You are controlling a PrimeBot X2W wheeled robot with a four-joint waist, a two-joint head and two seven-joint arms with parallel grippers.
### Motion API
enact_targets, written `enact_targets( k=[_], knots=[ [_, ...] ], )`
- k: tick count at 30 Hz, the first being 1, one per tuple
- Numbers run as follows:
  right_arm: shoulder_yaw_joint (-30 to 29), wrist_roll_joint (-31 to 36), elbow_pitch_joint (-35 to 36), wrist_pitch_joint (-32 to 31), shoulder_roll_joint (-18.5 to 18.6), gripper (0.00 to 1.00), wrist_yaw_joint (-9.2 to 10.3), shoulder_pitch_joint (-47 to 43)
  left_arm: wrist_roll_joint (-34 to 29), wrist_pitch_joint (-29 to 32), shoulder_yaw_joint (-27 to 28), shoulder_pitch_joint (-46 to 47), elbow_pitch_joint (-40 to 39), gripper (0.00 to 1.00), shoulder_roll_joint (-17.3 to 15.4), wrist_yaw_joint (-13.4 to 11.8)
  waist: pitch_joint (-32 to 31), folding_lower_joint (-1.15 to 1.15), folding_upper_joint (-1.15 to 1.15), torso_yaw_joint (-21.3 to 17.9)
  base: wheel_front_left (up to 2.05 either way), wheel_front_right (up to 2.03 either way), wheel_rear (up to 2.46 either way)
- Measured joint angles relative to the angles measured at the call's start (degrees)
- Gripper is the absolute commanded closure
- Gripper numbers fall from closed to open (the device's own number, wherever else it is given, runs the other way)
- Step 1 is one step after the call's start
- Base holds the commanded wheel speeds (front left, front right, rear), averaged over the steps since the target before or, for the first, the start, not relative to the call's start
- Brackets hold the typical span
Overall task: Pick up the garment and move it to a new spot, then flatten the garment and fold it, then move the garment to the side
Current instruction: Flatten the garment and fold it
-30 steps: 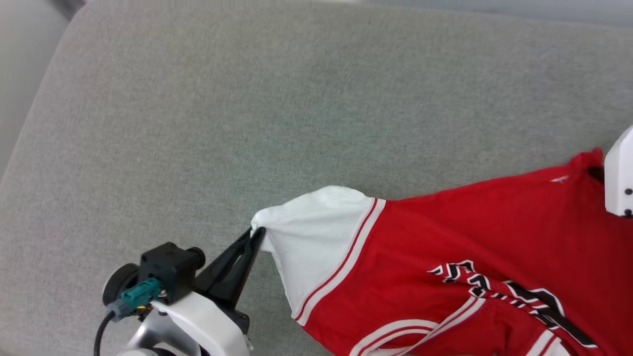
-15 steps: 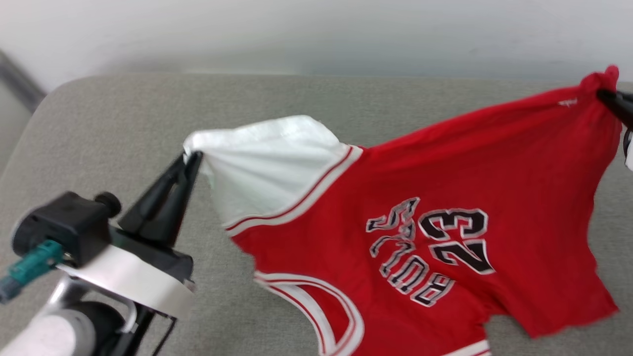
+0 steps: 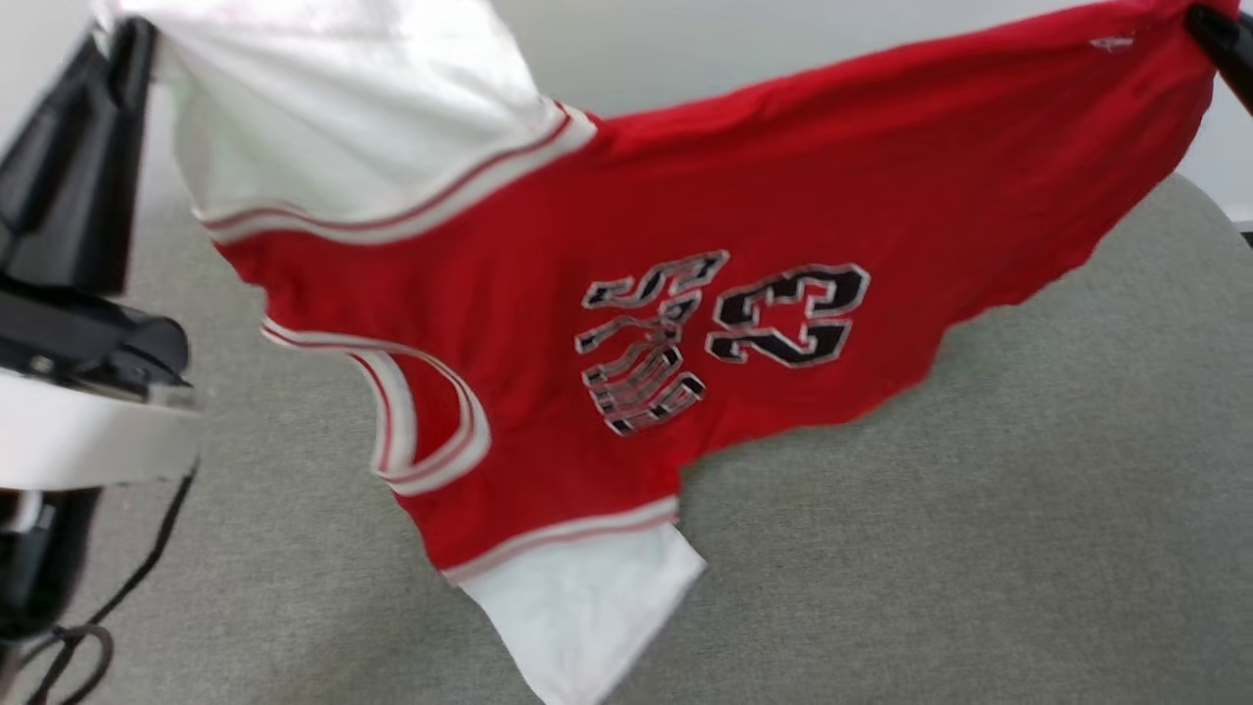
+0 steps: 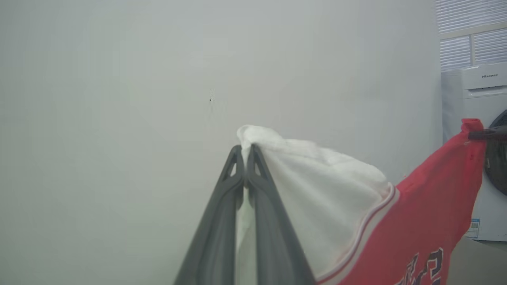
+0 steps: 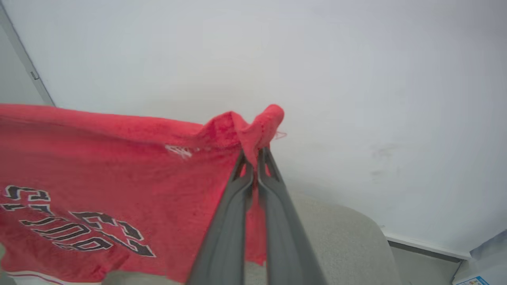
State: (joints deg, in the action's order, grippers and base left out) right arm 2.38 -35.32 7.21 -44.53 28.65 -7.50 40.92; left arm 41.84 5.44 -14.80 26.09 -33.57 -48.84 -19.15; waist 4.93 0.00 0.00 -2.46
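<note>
While left tool [image 4: 245,149] and right tool [image 5: 254,153] clamp it, the garment [image 3: 744,186] hangs between.

Items: one garment [image 3: 744,186] with two white sleeves [image 3: 343,108]; two grippers, namely one left gripper [image 4: 245,149] and one right gripper [image 5: 253,153]; one grey cushion [image 3: 979,548]; one white washing machine [image 4: 477,89].

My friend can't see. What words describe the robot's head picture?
A red soft T-shirt with white short sleeves and black-and-white lettering hangs stretched above a grey fabric cushion. The left gripper pinches a white sleeve at upper left; the right gripper pinches a red corner at upper right.
</note>
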Motion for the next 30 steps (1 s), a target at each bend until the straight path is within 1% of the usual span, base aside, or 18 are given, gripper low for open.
enact_targets(
  k=[3,7,10,15,20,24,27,30],
  knots=[
    [-0.38,0.08,1.99,0.54,-0.27,1.00,0.00,0.47,0.90,0.38,2.48,2.26,-0.47,1.00,-0.93,-0.04,0.07,0.00,0.00,-1.23,0.00,0.00,0.00],
    [-2.56,0.19,3.80,2.01,-2.55,1.00,0.00,3.35,0.77,1.01,5.70,7.12,-0.35,1.00,-2.88,-0.25,1.22,0.00,0.00,-2.34,0.00,0.00,0.00],
    [-3.13,0.91,4.69,2.78,-3.52,1.00,0.00,5.21,0.94,1.77,6.44,11.86,0.54,1.00,-3.75,0.71,2.82,0.00,0.00,-2.91,0.00,0.00,0.00],
    [-3.47,2.38,5.09,4.33,-4.20,1.00,0.00,8.98,1.78,3.27,6.44,22.34,4.70,1.00,-3.99,3.04,6.51,0.00,0.00,-3.48,0.00,0.00,0.00],
    [-3.61,4.20,3.79,6.38,-5.01,1.00,0.00,14.80,1.66,4.74,4.63,34.11,11.24,1.00,-3.63,6.19,11.20,0.00,0.00,-3.78,0.00,0.00,0.00],
    [-3.57,6.82,0.60,9.47,-5.82,1.00,0.00,21.03,0.09,5.13,2.15,44.43,17.66,1.00,-2.30,9.03,15.81,0.00,0.00,-3.89,0.00,0.00,0.00],
    [-2.76,9.32,-2.91,12.58,-6.39,1.00,0.00,26.25,-1.45,5.23,0.13,52.44,22.82,1.00,-0.59,11.15,19.42,0.01,0.00,-3.89,0.00,0.00,0.00],
    [-2.41,11.70,-7.49,16.51,-7.10,1.00,-0.01,32.17,-3.31,4.89,-1.51,61.01,29.30,1.00,1.91,12.34,22.99,0.01,0.00,-3.85,0.00,0.00,0.00]
  ],
)
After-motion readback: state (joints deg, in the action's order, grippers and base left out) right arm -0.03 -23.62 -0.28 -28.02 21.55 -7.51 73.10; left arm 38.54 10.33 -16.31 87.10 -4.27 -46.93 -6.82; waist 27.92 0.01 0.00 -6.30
